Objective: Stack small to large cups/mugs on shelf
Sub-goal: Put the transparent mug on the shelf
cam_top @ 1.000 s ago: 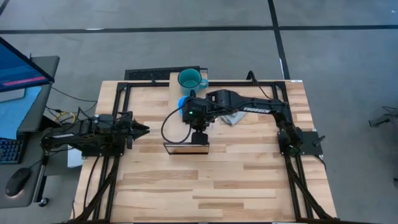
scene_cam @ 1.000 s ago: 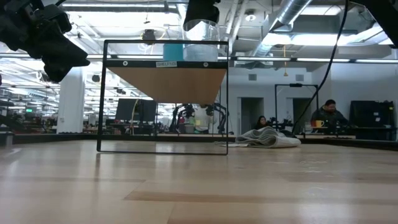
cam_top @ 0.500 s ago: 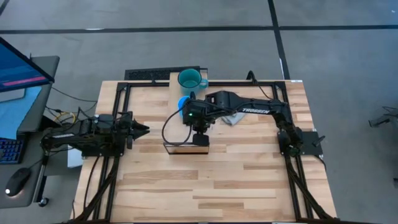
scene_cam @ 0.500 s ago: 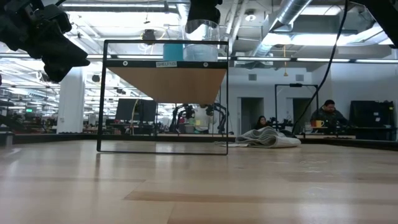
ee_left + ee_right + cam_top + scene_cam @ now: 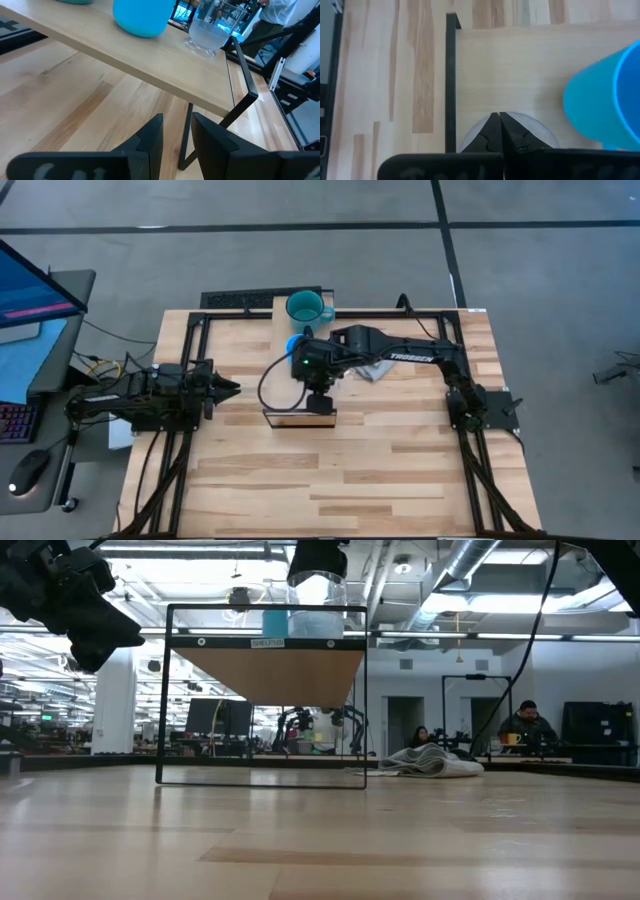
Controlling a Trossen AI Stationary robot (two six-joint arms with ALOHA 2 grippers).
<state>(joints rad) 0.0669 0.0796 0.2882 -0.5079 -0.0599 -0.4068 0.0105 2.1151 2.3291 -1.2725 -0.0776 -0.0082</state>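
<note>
Right pincer (image 5: 321,402) sits over the near end of the shelf (image 5: 296,416), directly above the clear glass cup (image 5: 318,606); in the right wrist view its fingers (image 5: 492,131) are pressed together over the cup's rim (image 5: 520,122), so closed down, but I cannot tell whether they actually pinch the glass wall. Glass cup stands upright on the shelf top near the end edge (left wrist view shows it (image 5: 212,34) resting on the wood, base down). Bright blue mug (image 5: 141,16) stands just beside it on the same shelf, apart from it, farther from the end. Teal mug (image 5: 306,307) is at the far end of the shelf, handle pointing toward the right arm's side. Grey cloth (image 5: 426,761) lies on the bench (image 5: 400,460) beside the shelf, under the right arm. Left pincer (image 5: 226,389) waits well apart at the left side of the bench, raised, fingers (image 5: 153,140) set narrowly apart and holding nothing. A seated person (image 5: 527,726) shows in the room behind.
</note>
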